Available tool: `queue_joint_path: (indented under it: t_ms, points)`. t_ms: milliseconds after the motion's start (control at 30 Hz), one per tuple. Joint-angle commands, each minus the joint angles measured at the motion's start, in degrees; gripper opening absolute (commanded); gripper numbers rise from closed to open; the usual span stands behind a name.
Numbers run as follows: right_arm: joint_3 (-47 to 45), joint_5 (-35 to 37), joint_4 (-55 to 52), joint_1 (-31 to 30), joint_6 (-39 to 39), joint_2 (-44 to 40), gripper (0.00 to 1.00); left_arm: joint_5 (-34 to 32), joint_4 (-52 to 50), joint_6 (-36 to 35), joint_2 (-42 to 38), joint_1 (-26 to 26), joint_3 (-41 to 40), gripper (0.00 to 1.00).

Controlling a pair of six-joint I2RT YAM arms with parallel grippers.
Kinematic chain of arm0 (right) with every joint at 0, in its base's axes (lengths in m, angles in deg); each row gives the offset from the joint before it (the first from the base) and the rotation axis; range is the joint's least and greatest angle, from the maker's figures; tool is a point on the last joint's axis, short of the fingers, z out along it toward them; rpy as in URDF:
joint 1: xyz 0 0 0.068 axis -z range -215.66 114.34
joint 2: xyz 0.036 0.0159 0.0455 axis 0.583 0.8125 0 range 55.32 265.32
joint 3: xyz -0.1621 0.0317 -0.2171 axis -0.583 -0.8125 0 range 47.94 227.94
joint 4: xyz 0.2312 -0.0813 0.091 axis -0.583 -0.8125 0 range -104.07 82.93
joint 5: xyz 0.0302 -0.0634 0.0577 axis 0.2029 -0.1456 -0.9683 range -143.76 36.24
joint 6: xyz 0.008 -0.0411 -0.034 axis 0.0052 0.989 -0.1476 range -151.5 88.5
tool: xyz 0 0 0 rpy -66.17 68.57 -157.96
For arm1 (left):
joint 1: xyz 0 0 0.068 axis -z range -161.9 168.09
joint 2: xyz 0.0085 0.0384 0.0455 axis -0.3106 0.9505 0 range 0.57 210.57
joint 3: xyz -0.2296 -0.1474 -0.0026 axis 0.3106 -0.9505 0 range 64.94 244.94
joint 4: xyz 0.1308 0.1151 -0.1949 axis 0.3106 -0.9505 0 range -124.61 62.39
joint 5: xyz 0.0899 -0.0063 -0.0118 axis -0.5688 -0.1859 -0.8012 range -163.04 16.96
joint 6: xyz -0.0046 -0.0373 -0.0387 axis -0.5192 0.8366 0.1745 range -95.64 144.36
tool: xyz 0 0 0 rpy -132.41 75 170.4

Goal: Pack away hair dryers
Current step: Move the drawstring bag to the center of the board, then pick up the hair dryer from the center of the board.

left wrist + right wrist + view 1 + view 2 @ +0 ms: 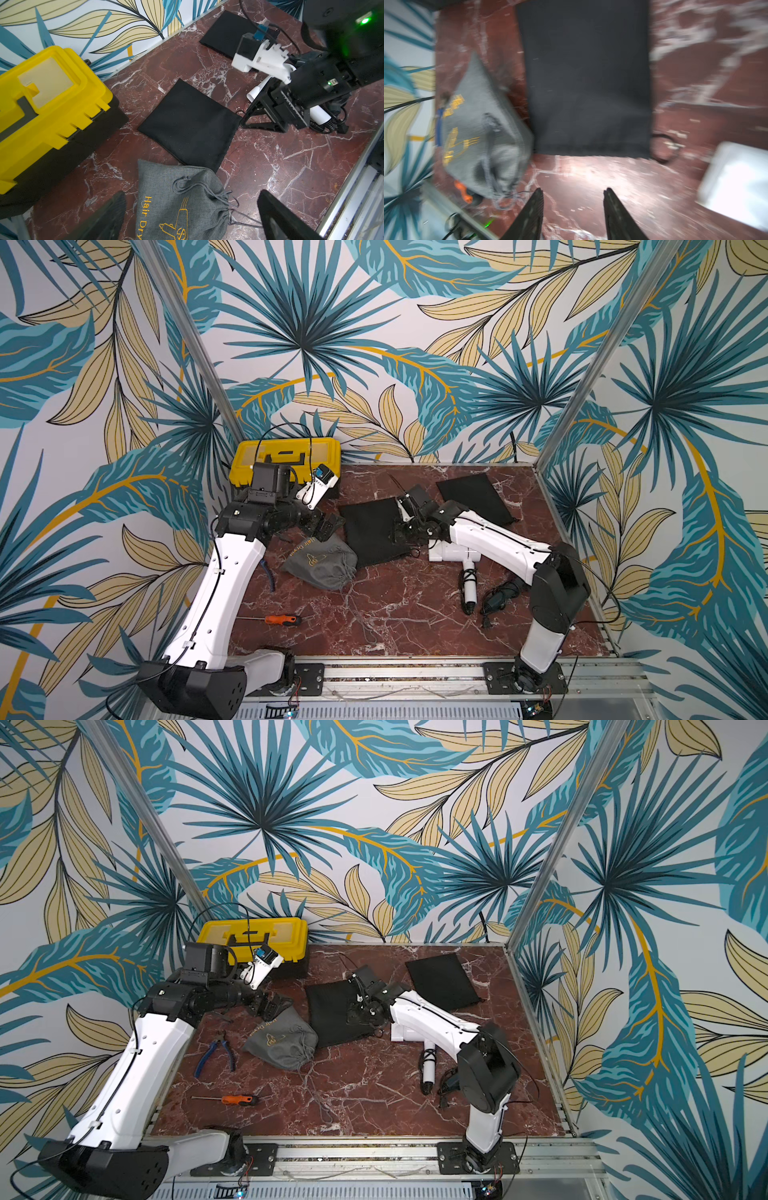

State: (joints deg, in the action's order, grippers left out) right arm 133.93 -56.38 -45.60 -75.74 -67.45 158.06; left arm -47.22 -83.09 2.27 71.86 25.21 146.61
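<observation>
Handle of white hair dryer beside black pouch: we'd grasp there, likely light, stiff. Left gripper, right gripper gape empty.

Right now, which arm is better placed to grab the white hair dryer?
Right. The right gripper hangs open at the drawstring end of the black pouch, the white hair dryer just beside it. The left gripper is over the grey pouch, the black pouch between it and the dryer.
</observation>
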Motion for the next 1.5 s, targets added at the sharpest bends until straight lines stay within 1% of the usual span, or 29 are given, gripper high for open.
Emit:
queue_joint_path:
  t_ms: [0,67,133,167,267,367,533,633,700,800,867,1100,1267,1400,1467]
  points:
    - [-1.4,9.8,-14.28,-0.09,1.03,-3.64,0.51,4.37,1.35,2.64,1.49,0.42,2.57,0.99]
    - [-2.64,12.8,-20.26,0.88,0.21,-6.22,0.56,6.48,1.34,3.49,2.51,1.19,2.29,0.99]
    - [-5.28,14.16,-24.48,1.79,-2.08,-8.68,0.57,7.5,1.58,3.78,3.61,2.53,1.8,0.99]
    - [-7.48,14.76,-25.33,1.93,-2.9,-10.55,0.58,8.0,1.72,3.73,4.2,3.3,1.51,0.99]
    - [-13.23,16.42,-27.74,2.06,-6.0,-15.2,0.67,9.54,1.8,2.77,5.22,5.62,0.89,0.99]
    - [-19.21,15.54,-27.69,2.76,-7.5,-18.49,0.68,9.01,1.71,1.21,5.44,7.81,0.86,1.0]
    - [-26.76,12.75,-22.64,6.82,-9.05,-21.27,0.69,8.7,1.73,-0.83,6.01,9.49,0.71,1.0]
    - [-29.37,11.39,-19.6,9.71,-8.53,-21.05,0.7,8.61,1.72,-1.12,6.32,9.92,0.71,0.99]
    - [-30.68,10.05,-17.52,10.25,-7.95,-20.51,0.7,8.51,1.71,-1.41,6.15,9.96,0.7,0.99]
    - [-33.67,4.98,-11.59,11.27,-7.32,-20.3,0.7,8.13,1.69,-2.03,5.55,10.06,0.69,0.99]
    - [-34.62,3.34,-9.42,11.9,-7.09,-19.58,0.7,7.98,1.71,-2.36,5.28,10.07,0.39,0.99]
    - [-35.2,4.86,-5.83,13.57,-6.25,-16.53,0.7,7.56,1.77,-2.51,4.92,10.19,-0.35,0.99]
    - [-33.59,6.12,-4.75,14.48,-4.65,-11.65,0.7,7.36,1.7,-2.52,5.02,10.17,-0.67,0.99]
    - [-33.09,6.13,-4.12,14.52,-3.64,-9.01,0.66,7.23,1.72,-2.34,5.09,10.18,-0.81,0.99]
    - [-33.29,6.6,-4.06,14.55,-3.24,-9.1,0.58,7.11,1.7,-2.21,5.17,10.2,-0.67,0.99]
